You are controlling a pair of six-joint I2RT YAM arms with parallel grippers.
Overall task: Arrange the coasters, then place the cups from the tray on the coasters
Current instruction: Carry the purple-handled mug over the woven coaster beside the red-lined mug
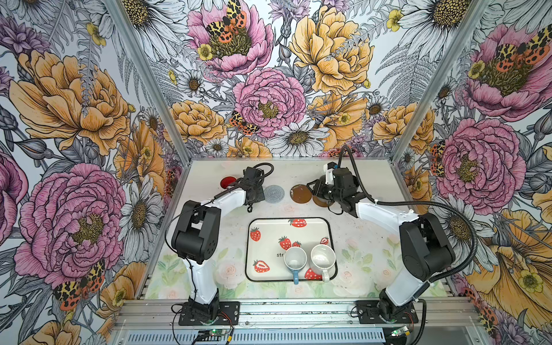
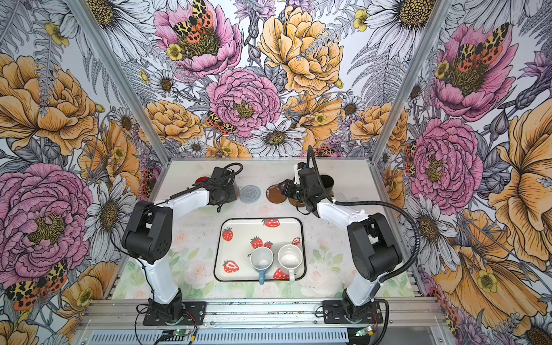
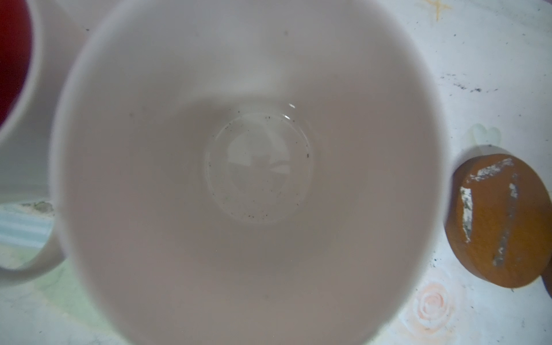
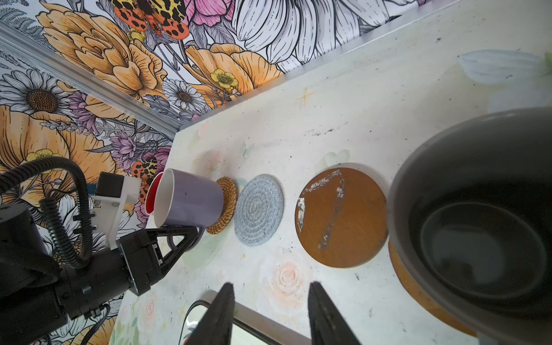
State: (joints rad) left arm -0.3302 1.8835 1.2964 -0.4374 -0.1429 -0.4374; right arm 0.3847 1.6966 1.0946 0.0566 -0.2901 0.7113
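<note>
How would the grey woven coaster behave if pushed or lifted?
The grey coaster looks like coiled soft cord, so probably light and floppy. Lying flat on the table, it would likely slide when pushed, not roll or tip.

Enclosure: floral-print wallpaper walls (image 1: 268,74), bare aluminium corner posts (image 1: 146,74), pale rose-printed tabletop (image 1: 367,239), even bright light.
</note>
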